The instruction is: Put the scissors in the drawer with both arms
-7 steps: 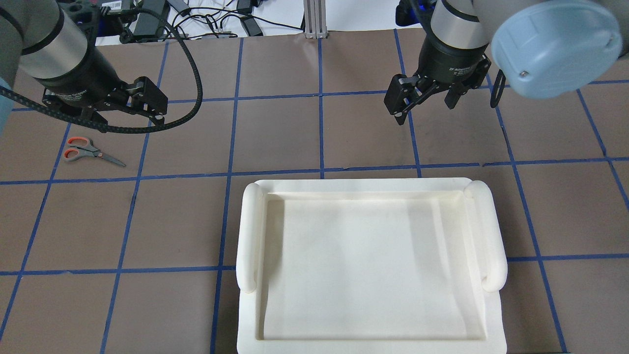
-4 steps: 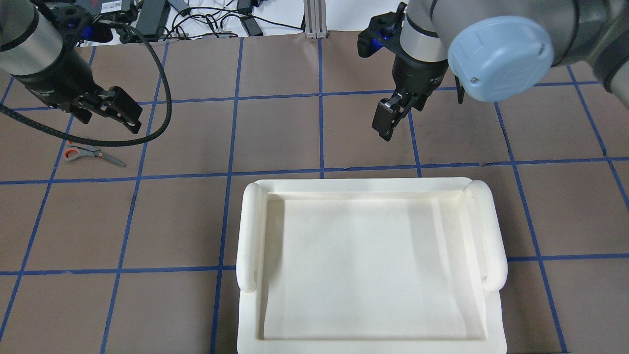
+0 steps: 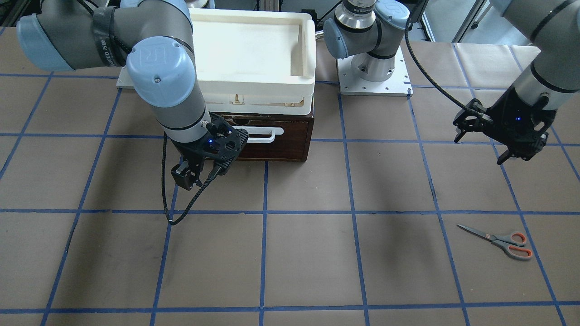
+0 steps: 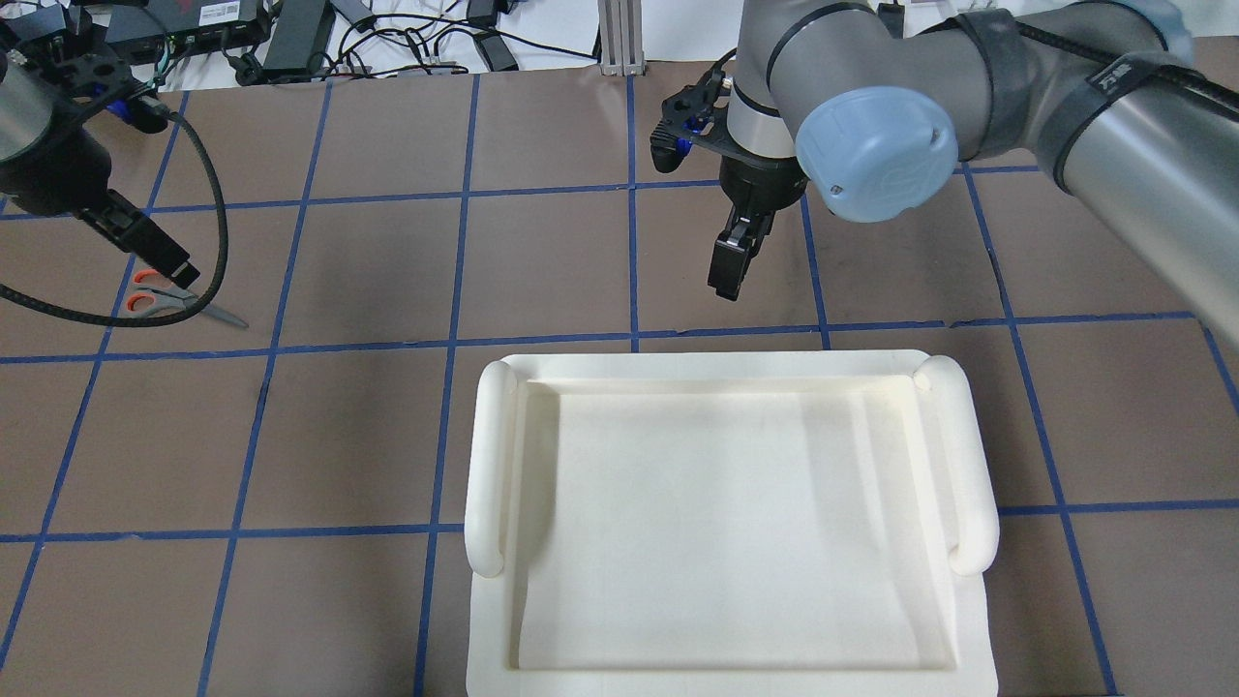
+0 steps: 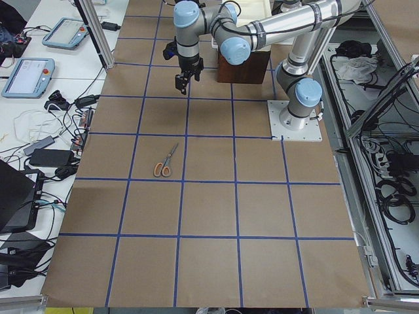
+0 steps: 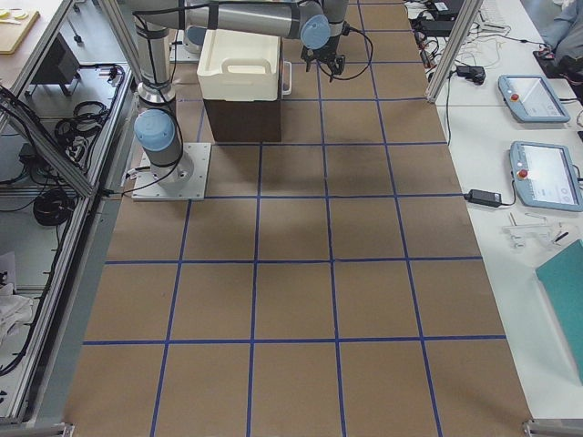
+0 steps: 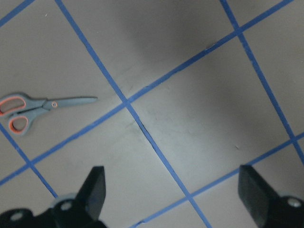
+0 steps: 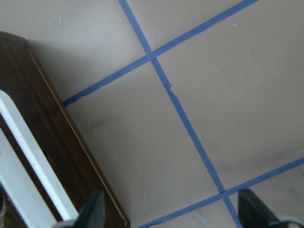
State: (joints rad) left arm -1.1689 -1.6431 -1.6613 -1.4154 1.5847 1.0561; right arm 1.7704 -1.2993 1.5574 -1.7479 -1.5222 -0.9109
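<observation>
The scissors [image 3: 498, 239] lie flat on the brown table on my left side; they also show in the overhead view [image 4: 198, 308] and the left wrist view [image 7: 40, 105]. My left gripper [image 3: 479, 148] hovers open and empty near them, its fingers [image 7: 95, 190] wide apart, and partly covers the handles from overhead [image 4: 155, 242]. The dark brown drawer [image 3: 290, 136] is shut, its white bar handle [image 3: 265, 134] facing out. My right gripper [image 3: 188, 176] hangs open and empty just before the drawer front [image 8: 52, 156], beside the handle.
A cream-white plastic tray [image 4: 489, 465] sits on top of the drawer's cabinet [image 3: 308, 45]. Blue tape lines grid the brown table. Cables and power bricks [image 4: 290, 39] lie past the far edge. The left arm's black cable [image 4: 218, 223] loops near the scissors.
My left gripper swung left and down toward the scissors' handles. My right gripper moved left toward the drawer front and turned edge-on. The scissors stayed put.
</observation>
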